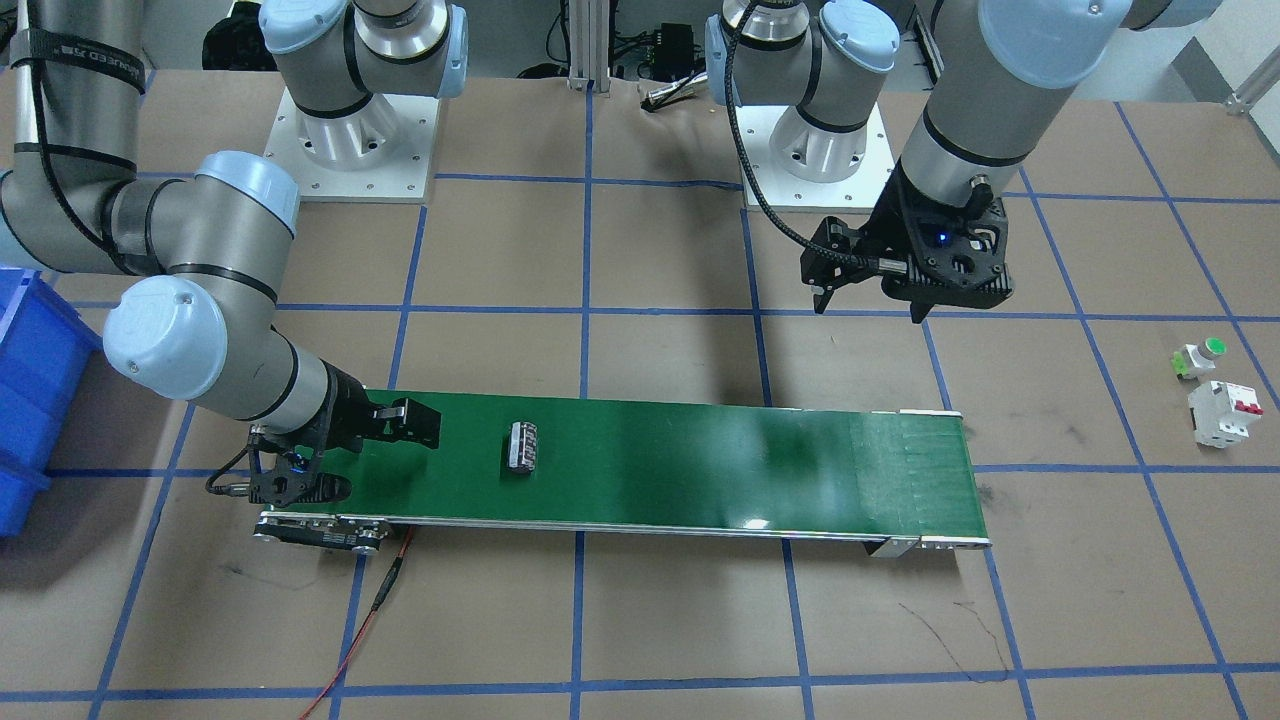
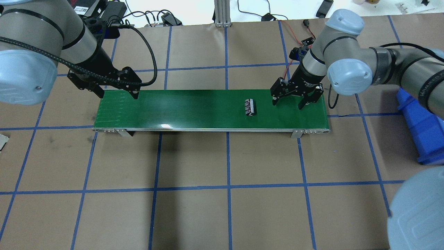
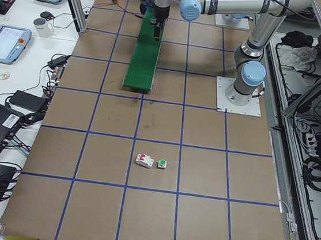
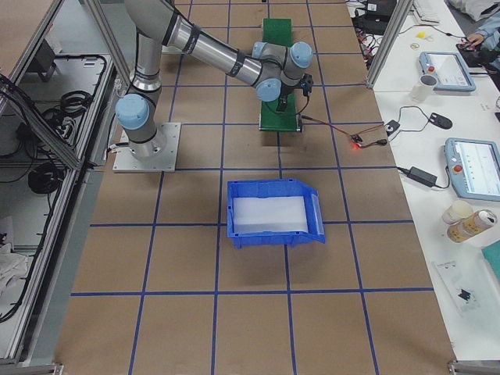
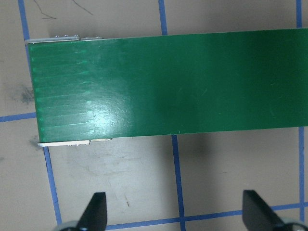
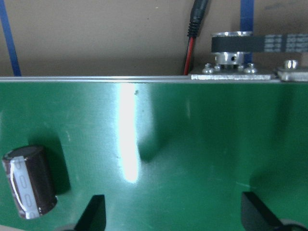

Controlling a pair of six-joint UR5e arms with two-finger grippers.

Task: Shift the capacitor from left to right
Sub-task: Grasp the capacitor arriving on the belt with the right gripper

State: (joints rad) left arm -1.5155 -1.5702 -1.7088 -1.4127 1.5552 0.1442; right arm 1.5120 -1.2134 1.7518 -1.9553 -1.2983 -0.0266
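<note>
The capacitor [image 2: 249,107], a small dark cylinder with pale stripes, lies on its side on the green conveyor belt [image 2: 194,107], in the belt's right half. It also shows in the front view [image 1: 523,446] and at the lower left of the right wrist view [image 6: 29,180]. My right gripper [image 2: 288,104] is open and empty, low over the belt's right end, a short way right of the capacitor. My left gripper [image 2: 118,94] is open and empty, above the far edge of the belt's left end; its wrist view shows only belt and table between the fingers [image 5: 96,211].
A white circuit breaker [image 1: 1222,412] and a green-capped push-button [image 1: 1198,358] stand on the table beyond the belt's left end. A blue bin [image 2: 419,128] sits at the right. A red wire [image 1: 370,620] trails from the belt's motor end.
</note>
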